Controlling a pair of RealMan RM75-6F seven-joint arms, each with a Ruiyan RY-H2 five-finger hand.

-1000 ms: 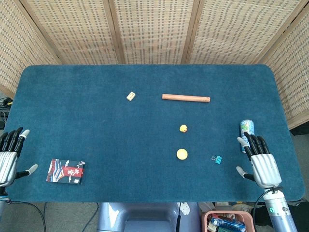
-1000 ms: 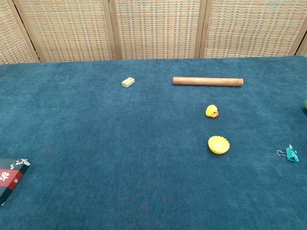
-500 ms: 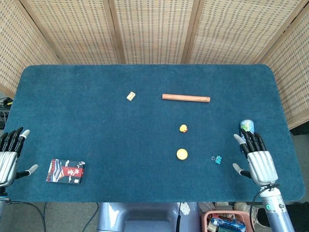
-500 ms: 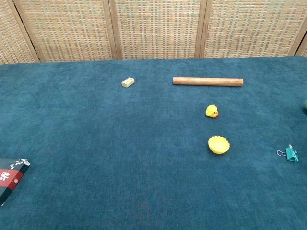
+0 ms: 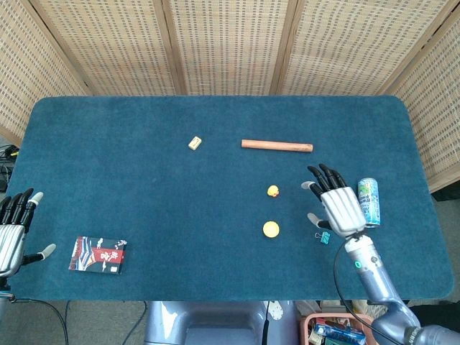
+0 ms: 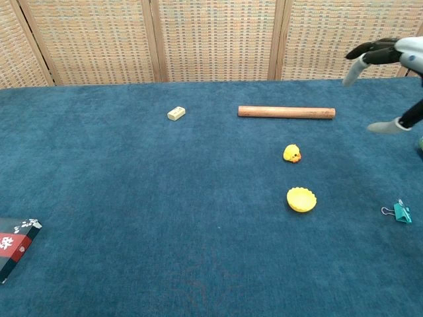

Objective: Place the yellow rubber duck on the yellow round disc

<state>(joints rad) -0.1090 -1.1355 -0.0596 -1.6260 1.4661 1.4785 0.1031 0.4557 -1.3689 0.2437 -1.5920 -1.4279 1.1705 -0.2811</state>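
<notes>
The yellow rubber duck (image 5: 273,191) (image 6: 292,153) sits on the blue tabletop right of centre. Just nearer to me lies the yellow round disc (image 5: 270,229) (image 6: 301,199), a short gap from the duck. My right hand (image 5: 336,203) (image 6: 391,66) hovers above the table to the right of the duck, fingers spread, holding nothing. My left hand (image 5: 13,231) hovers at the table's left edge, fingers apart and empty; the chest view does not show it.
A wooden rod (image 5: 277,146) (image 6: 286,111) lies behind the duck. A small cream block (image 5: 195,143) (image 6: 176,113) sits further left. A teal binder clip (image 5: 324,236) (image 6: 398,211) and a drinks can (image 5: 369,201) are by my right hand. A patterned box (image 5: 98,254) lies front left.
My right hand has risen and moved left and away from the front edge, toward the duck, and now shows in the chest view. The left hand has not moved.
</notes>
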